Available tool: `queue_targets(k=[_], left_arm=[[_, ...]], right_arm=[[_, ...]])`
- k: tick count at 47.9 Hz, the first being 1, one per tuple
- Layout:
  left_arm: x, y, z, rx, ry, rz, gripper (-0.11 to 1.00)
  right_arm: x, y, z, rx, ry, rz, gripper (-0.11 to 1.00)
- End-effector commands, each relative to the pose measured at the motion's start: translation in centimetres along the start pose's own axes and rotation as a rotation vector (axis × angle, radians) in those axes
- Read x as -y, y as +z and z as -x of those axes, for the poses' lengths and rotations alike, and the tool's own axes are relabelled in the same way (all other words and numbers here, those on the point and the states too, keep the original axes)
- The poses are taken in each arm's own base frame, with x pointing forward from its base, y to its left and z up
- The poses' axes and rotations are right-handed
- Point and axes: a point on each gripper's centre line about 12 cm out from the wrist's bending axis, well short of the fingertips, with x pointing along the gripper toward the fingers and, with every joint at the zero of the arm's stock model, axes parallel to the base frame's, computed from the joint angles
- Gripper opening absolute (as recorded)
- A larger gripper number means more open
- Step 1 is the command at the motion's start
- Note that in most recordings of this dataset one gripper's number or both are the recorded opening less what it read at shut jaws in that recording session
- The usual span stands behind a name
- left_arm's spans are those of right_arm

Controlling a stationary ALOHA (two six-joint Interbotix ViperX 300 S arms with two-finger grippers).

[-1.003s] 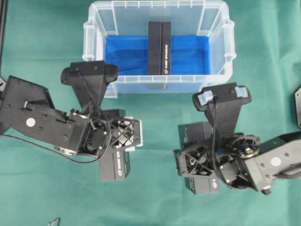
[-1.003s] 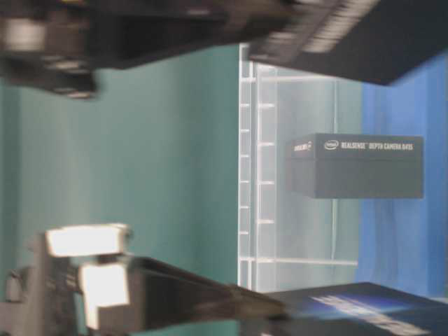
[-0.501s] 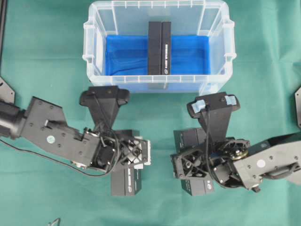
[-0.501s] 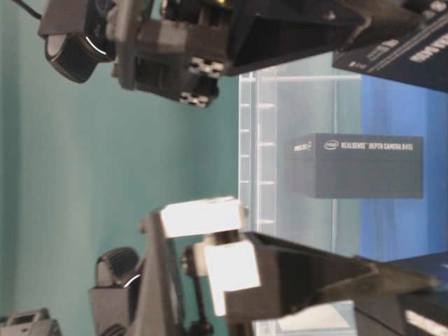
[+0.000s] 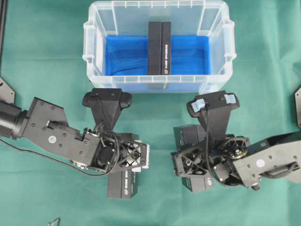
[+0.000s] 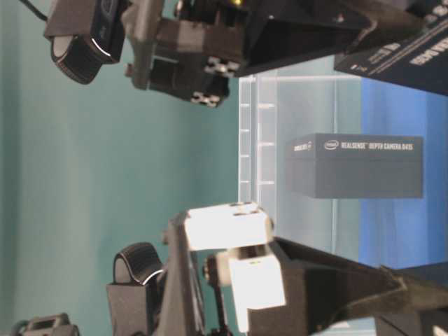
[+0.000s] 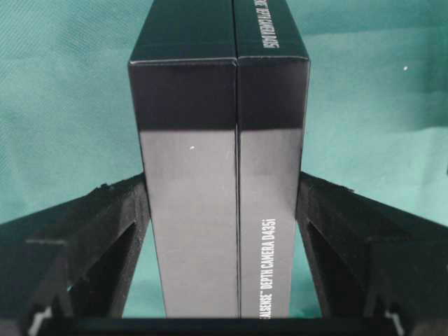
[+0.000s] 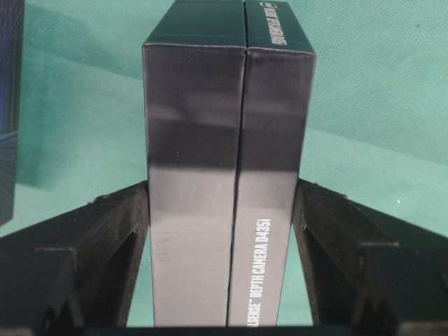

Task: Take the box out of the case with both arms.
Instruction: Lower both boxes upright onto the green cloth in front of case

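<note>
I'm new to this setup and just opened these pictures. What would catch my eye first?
Two black robot arms dominate the near part of the green cloth, the left pincer and the right pincer each clamped on a dark rectangular cardboard box. Behind them sits the clear plastic tub with a blue floor sheet, a third dark box at its middle.

Light is even and fairly bright, falling from above; shadows on the green cloth [image 5: 47, 52] are soft and short. The overhead view is sharp. In the table-level view the near arm parts at lower centre blur, and a white block [image 6: 227, 225] there blows out to glare. Both wrist views show a pale sheen on the dark box [image 7: 218, 210] faces.
</note>
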Motion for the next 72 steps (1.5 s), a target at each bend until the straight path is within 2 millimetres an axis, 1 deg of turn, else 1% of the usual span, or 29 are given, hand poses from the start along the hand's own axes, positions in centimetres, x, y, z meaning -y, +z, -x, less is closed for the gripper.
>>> queue_targets(k=[1,8,9,12,14,16,18,21,29,36,44,49,55,62,72], left_arm=[[0.5,0.0,1.1,-0.015,-0.048,0.000,0.63],[0.7,0.0,1.2,-0.018,-0.058,-0.020,0.64],[0.7,0.0,1.2,-0.018,-0.058,-0.023,0.66],[0.7,0.0,1.2,-0.019,-0.060,-0.023,0.79],[0.8,0.0,1.2,-0.018,-0.062,-0.024,0.87],[0.9,0.0,1.3,-0.018,-0.063,-0.023,0.91],[0.9,-0.1,1.2,-0.018,-0.061,-0.024,0.92],[1.0,-0.1,1.3,-0.020,-0.064,-0.020,0.91],[1.1,-0.1,1.4,-0.018,-0.063,-0.019,0.91],[1.3,0.0,1.6,-0.020,-0.067,-0.013,0.91],[1.7,0.0,2.7,-0.018,-0.066,-0.014,0.91],[2.1,0.0,3.8,-0.011,-0.053,-0.017,0.90],[2.6,0.3,6.0,0.008,-0.042,-0.032,0.90],[3.2,1.5,9.3,0.027,-0.033,-0.062,0.90],[3.7,3.0,14.2,0.056,-0.037,-0.080,0.90]], right_arm=[[-0.3,0.1,1.0,-0.006,0.032,-0.001,0.65],[-0.3,0.2,0.9,-0.005,0.029,-0.003,0.65],[-0.3,0.2,1.0,-0.005,0.026,-0.003,0.66],[-0.2,0.2,1.0,-0.004,0.022,-0.011,0.66],[-0.3,0.2,1.1,-0.004,0.022,-0.011,0.74],[-0.3,0.2,1.1,-0.004,0.022,-0.012,0.84],[-0.4,0.2,1.1,-0.005,0.025,-0.012,0.92],[-0.4,0.2,1.2,-0.006,0.028,-0.013,0.96],[-0.6,0.2,1.5,-0.009,0.033,-0.016,0.93],[-0.9,0.1,1.9,-0.021,0.042,-0.025,0.93],[-1.5,0.2,3.3,-0.026,0.049,-0.038,0.92],[-2.0,0.7,5.2,-0.013,0.043,-0.045,0.92],[-2.4,1.6,7.6,0.016,0.025,-0.046,0.92],[-3.0,2.5,10.5,0.046,0.031,-0.006,0.92],[-3.8,3.6,13.3,0.052,0.049,0.043,0.92]])
